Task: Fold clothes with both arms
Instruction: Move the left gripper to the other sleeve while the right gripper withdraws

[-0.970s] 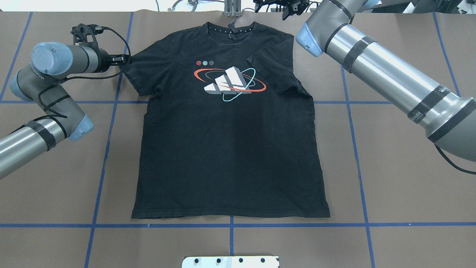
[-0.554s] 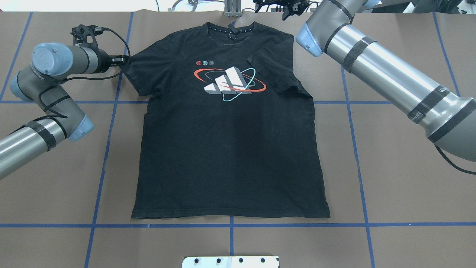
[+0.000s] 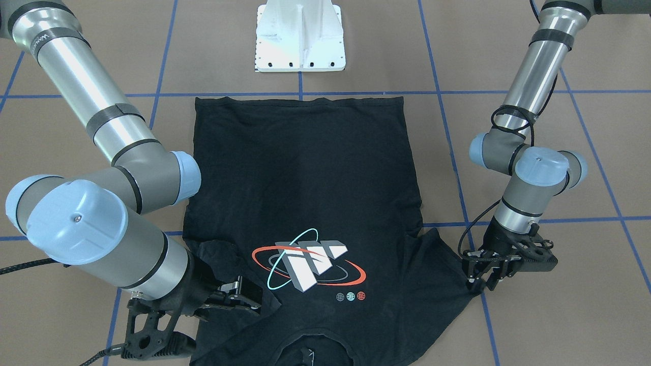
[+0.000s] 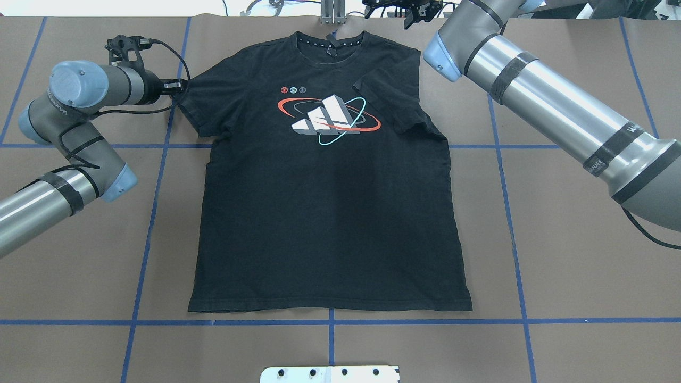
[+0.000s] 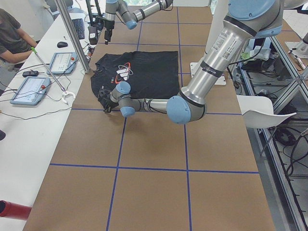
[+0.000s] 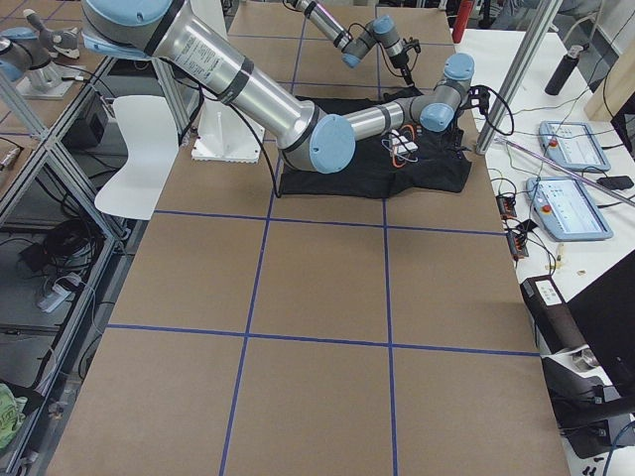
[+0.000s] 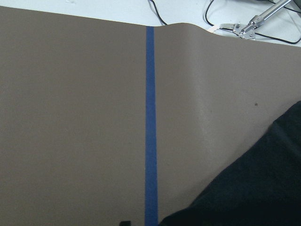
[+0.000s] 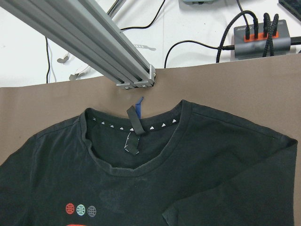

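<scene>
Start with your left arm [image 4: 80, 93]. The left pincer [image 4: 179, 85] sits low on the tabletop [image 4: 574, 255], right at the tip of the left sleeve [image 4: 196, 103] of the black T-shirt [image 4: 330, 229]. The views are too small and dark there to tell whether the fingers are clamped on the hem or only touching it, so confirm the bite before you lift. The step in hand looks like folding this sleeve inward. Take both layers of the hem and raise it only enough to clear the cloth. Carry it straight across toward the graphic [image 4: 327, 119] and set it down so the crease runs in line with the side seam. Keep the pull gentle, or the whole body will slide and the bottom hem will skew. Also watch the black cable [image 4: 175, 58] looping beside the wrist. The shirt itself lies flat and front up in the middle of the tabletop between the two arms, with its collar [image 8: 136, 155] on the side away from the robot and its bottom hem toward the white pedestal base [image 3: 300, 35]. Farther over, the right sleeve [image 4: 396, 106] already lies folded onto the chest, just beside the graphic, so use it as your match for angle and depth. The right arm [image 4: 558, 111] reaches over that shoulder. The right pincer [image 3: 248, 299] hangs above the cloth with its fingers apart, as far as the front view shows, and grips nothing. No bin, tray or basket shows in these views, so there is no container to load or check.
</scene>
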